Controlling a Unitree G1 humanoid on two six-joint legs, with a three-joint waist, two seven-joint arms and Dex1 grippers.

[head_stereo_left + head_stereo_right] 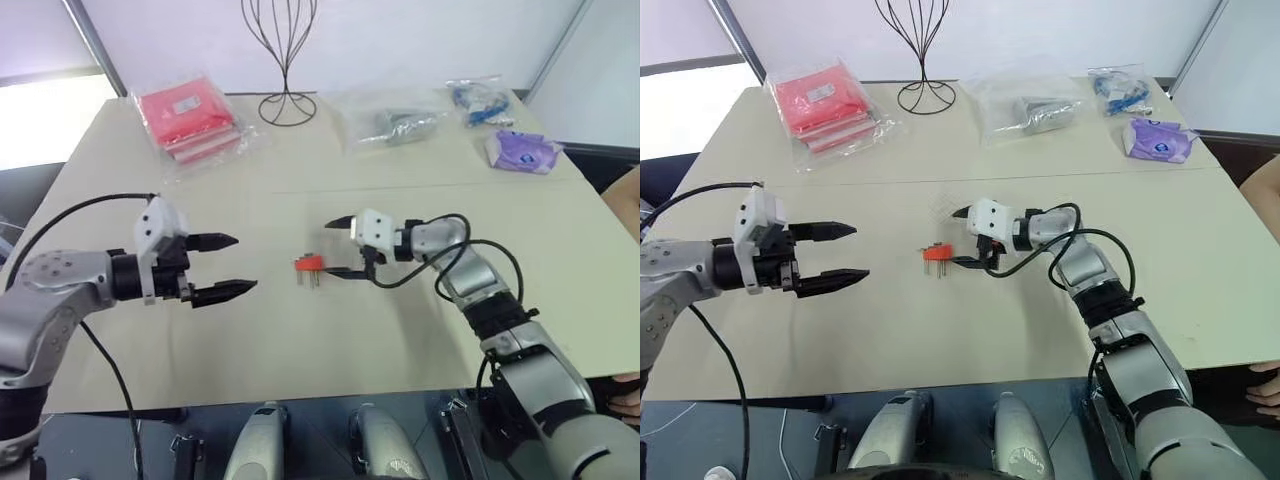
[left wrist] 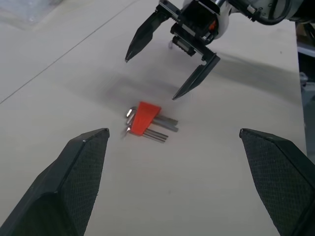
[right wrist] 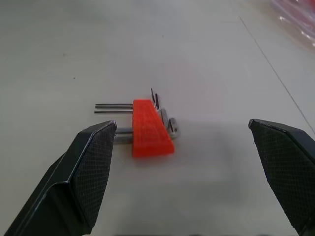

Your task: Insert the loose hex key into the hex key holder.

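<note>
You have the small orange-red plastic hex key holder [image 1: 310, 263] lying flat on the beige table [image 1: 300, 340], about midway between the near and far edges and between your two grippers. It is a wedge-shaped block, wider at one end, with several thin grey metal keys passing through it: straight shafts stick out on one side and short bent ends on the other, as the wrist views show. A thin dark rod end [image 3: 154, 96] rises just beside the block's far side in the right wrist view; you cannot tell from these views whether that is the loose hex key or one already seated in the block.

Your right gripper [image 1: 343, 248] sits just right of the holder, pointing left at it, fingers spread wide and empty; its nearer fingertip is close to the keys' shafts, though contact cannot be made out. Your left gripper [image 1: 226, 266] is well to the left of the holder, pointing right, also spread wide and holding nothing.

Along the far edge of the table you have a red plastic-wrapped packet [image 1: 190, 117], a black wire stand [image 1: 286, 60], two clear bags [image 1: 392, 123] with grey and blue contents, and a purple packet.
</note>
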